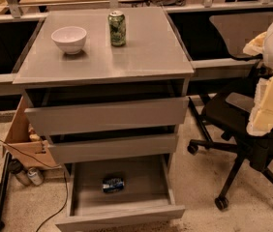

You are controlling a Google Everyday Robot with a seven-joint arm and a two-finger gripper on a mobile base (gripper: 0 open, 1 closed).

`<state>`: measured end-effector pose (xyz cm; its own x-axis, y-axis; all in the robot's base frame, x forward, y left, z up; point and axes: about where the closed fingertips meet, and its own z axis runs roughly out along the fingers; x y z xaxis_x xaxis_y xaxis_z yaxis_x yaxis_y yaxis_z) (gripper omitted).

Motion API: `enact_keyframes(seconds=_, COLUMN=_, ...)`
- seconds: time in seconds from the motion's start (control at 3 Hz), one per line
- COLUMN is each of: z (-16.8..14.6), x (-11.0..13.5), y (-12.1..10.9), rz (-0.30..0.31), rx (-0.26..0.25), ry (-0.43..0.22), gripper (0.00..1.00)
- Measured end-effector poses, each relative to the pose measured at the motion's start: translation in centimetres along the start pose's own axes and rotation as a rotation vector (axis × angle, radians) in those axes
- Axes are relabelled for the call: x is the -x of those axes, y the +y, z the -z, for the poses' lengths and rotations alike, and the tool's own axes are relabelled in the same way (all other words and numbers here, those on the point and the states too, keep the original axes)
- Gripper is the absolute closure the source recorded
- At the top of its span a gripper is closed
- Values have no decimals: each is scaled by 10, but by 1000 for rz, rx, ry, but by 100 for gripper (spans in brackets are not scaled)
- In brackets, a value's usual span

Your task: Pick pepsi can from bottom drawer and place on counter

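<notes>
The pepsi can (113, 183), dark blue with silver ends, lies on its side on the floor of the bottom drawer (122, 219). That drawer is pulled out wide, below the two upper grey drawers, which stand slightly ajar. The grey counter (146, 57) tops the cabinet. My gripper (268, 103), pale cream under a white arm part, hangs at the right edge of the view. It is higher than the counter, well right of the cabinet and far above the can. It holds nothing that I can see.
A green can (117, 28) and a white bowl (69, 39) stand about midway back on the counter. A black office chair (235, 115) is right of the cabinet, under my gripper. A cardboard box (24, 139), bottles (27, 174) and cables lie to the left.
</notes>
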<state>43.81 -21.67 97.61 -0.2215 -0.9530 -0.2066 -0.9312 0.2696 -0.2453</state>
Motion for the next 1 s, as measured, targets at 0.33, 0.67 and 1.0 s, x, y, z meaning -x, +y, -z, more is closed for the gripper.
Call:
enact_keyframes(seconds=0.33, z=0, x=0, y=0, rz=0, rx=0, ry=0, gripper=0)
enact_keyframes(seconds=0.67, z=-15, x=8, y=12, rz=43, rx=0, ry=-35, gripper=0)
enact_keyframes(seconds=1.0, z=-48, x=17, y=36, rz=88, rx=23, ry=-118, gripper=0)
